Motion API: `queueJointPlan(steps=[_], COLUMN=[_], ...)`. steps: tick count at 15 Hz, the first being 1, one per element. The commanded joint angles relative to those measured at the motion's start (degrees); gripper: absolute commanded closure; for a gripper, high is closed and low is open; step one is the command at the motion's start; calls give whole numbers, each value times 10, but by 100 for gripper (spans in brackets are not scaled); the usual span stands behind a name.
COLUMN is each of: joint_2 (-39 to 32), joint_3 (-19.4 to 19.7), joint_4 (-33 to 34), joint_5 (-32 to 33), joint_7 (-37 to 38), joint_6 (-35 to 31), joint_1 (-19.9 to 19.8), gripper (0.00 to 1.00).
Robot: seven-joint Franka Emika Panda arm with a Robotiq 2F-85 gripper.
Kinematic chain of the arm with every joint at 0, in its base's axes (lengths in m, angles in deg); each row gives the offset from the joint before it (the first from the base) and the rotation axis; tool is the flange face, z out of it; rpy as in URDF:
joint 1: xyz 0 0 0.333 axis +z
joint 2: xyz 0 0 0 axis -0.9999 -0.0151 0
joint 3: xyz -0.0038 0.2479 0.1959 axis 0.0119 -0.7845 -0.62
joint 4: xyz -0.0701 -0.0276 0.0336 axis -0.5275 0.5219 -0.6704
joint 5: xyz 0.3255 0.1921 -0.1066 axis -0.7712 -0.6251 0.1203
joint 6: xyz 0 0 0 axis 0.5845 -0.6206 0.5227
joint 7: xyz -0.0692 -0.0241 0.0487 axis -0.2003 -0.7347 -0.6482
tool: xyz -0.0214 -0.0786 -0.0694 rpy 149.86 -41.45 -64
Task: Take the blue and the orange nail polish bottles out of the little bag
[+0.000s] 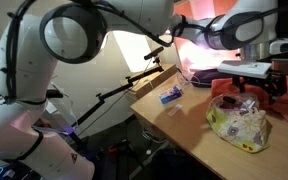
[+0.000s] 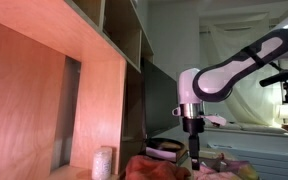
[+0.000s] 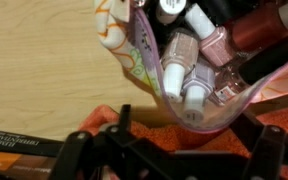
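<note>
Arm: white jointed robot arm, reaching in over the work area with its wrist pointing down.
Table: pale wooden tabletop, carrying the bag.
Cloth: orange-red fabric, lying under the bag's mouth end in the wrist view.
Bag: small soft see-through pouch with a floral pattern and lime-yellow trim, lying on the table with its mouth gaping toward the wrist camera.
Gripper: dark two-finger gripper, jaws spread wide, nothing between them, poised at the bag's mouth but apart from it.
Bottles: small nail polish bottles, packed tight inside the bag. White and dark caps show, plus pink bodies and one red-brown body. No blue bottle can be picked out.
Risk, wrong pick: targets are likely buried, and wide jaws may close on a neighbour or on two bottles.
Risk, snag: a finger may catch the limp bag wall and drag or lift the whole bag.
Risk, spill: crowded bottles may roll out onto the cloth.
</note>
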State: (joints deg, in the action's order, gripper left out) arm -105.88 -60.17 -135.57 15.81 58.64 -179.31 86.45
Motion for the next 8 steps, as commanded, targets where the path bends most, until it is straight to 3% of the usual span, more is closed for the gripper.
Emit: queueJointPlan(steps=[1, 4, 8], joint_2=[82, 117, 161], joint_3=[1, 0, -3], joint_4=[-136, -212, -322], joint_5=[12, 26, 56], joint_7=[-16, -38, -78], joint_6=[-75, -163, -336], joint_1=[-3, -7, -14], gripper=[0, 0, 0])
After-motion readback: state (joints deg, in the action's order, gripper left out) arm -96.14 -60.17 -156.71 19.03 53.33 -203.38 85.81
